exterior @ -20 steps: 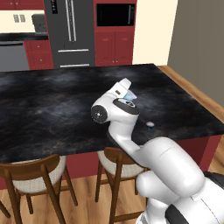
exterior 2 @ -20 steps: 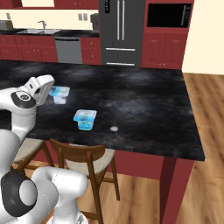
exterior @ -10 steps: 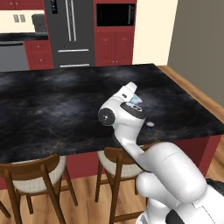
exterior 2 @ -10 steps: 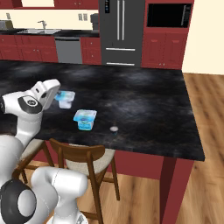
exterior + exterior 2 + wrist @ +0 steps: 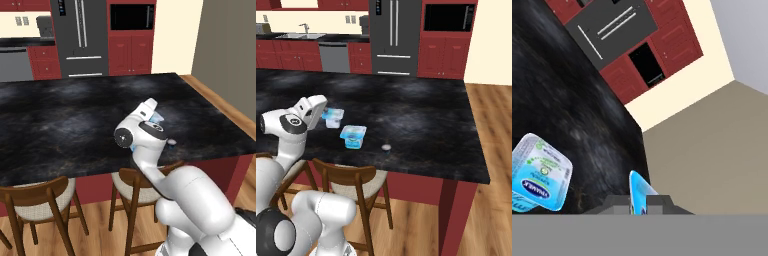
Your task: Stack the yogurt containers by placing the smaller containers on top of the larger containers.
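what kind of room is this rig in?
A home kitchen, rendered. A steel fridge stands among red cabinets, with a built-in microwave, a sink and a dishwasher along the back wall. The robot works at a dark stone island counter with wooden stools.

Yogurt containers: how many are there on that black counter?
2. The smaller cup is up in the pincer, well above the counter; the larger tub stands on the counter beside it. More could hide behind the arm.
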Tool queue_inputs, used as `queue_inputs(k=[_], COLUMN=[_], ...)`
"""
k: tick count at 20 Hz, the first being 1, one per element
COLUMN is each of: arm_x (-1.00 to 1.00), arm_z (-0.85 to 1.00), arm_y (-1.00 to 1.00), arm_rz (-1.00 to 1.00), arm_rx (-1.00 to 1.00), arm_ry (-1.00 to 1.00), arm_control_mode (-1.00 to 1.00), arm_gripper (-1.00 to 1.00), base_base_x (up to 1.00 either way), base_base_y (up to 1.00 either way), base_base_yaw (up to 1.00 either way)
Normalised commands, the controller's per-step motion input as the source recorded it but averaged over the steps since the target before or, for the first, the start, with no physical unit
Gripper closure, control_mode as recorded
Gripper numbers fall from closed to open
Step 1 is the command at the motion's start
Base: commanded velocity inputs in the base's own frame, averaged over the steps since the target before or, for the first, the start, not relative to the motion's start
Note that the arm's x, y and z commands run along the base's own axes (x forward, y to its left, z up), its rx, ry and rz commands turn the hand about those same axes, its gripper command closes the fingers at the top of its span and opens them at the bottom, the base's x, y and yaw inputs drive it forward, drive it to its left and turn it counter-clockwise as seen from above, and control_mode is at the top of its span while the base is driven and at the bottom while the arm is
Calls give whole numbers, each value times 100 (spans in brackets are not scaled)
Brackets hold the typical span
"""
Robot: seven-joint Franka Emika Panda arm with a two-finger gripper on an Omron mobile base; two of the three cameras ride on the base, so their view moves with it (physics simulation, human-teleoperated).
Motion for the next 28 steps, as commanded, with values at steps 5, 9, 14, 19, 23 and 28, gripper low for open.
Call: queue_inputs(k=[5,9,14,19,23,28], arm_x=[0,0,1,10,11,11], arm_z=[-22,-20,-7,-1,-15,-18], arm_y=[0,0,0,0,0,0], arm_rz=[0,0,0,0,0,0], arm_rx=[-7,-6,-1,0,0,0], arm_ry=[0,0,0,0,0,0], arm_control_mode=[-100,-100,-100,-100,-100,-100], arm_gripper=[100,100,100,100,100,100], base_base_x=[0,0,0,0,0,0], base_base_y=[0,0,0,0,0,0], base_base_yaw=[0,0,0,0,0,0])
